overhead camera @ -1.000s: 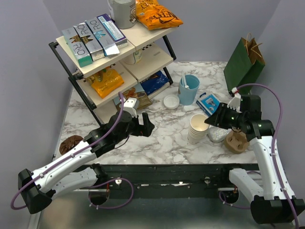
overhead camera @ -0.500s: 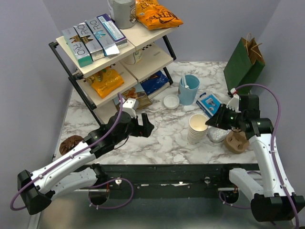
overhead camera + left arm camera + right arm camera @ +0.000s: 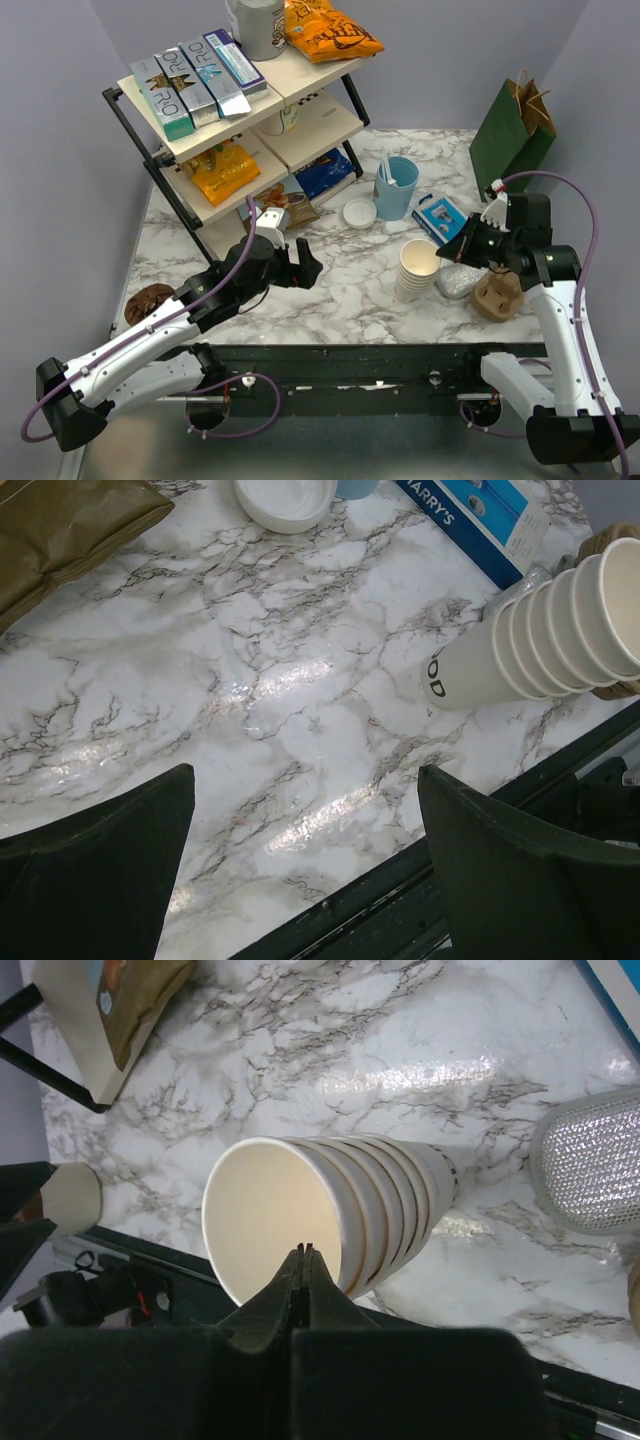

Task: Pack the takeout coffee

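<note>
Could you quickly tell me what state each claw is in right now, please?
Left claw: open, holding nothing.
Right claw: closed, with nothing visible between its fingers.

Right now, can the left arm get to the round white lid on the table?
Probably yes. The left gripper is open and the round white lid lies straight ahead, with only bare marble table between them.

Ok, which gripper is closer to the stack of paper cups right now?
Right. The right gripper is at the open top of the cup stack; the left gripper sits well off to its left.
</note>
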Robot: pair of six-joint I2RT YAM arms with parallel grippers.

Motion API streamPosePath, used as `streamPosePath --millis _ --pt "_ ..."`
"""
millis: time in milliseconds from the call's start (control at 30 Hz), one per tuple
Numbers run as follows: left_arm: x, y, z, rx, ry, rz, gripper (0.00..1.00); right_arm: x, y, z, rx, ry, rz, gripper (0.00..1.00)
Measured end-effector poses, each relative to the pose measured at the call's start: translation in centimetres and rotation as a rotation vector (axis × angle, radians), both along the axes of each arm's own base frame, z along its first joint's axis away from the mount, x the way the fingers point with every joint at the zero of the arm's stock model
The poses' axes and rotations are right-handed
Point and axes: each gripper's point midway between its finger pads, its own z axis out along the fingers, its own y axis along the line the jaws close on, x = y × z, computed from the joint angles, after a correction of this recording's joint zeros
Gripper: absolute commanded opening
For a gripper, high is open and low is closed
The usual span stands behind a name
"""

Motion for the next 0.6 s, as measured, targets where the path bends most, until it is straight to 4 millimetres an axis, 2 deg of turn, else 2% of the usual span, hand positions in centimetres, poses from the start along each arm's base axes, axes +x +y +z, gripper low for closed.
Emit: streamPosePath --millis 67,233,600 --pt "0.0 0.0 0.01 0.0 0.0 0.0 0.99 0.05 -0.03 0.13 0.003 -0.001 -0.008 0.13" --pt "-0.02 0.02 0.1 -0.003 -0.002 0.0 0.99 0.04 -0.22 0.1 0.0 0.009 -0.028 0.25" --pt "-0.03 0.03 0.14 -0.004 -0.003 0.0 0.99 0.29 -0.6 -0.62 -0.025 0.033 -0.036 0.29"
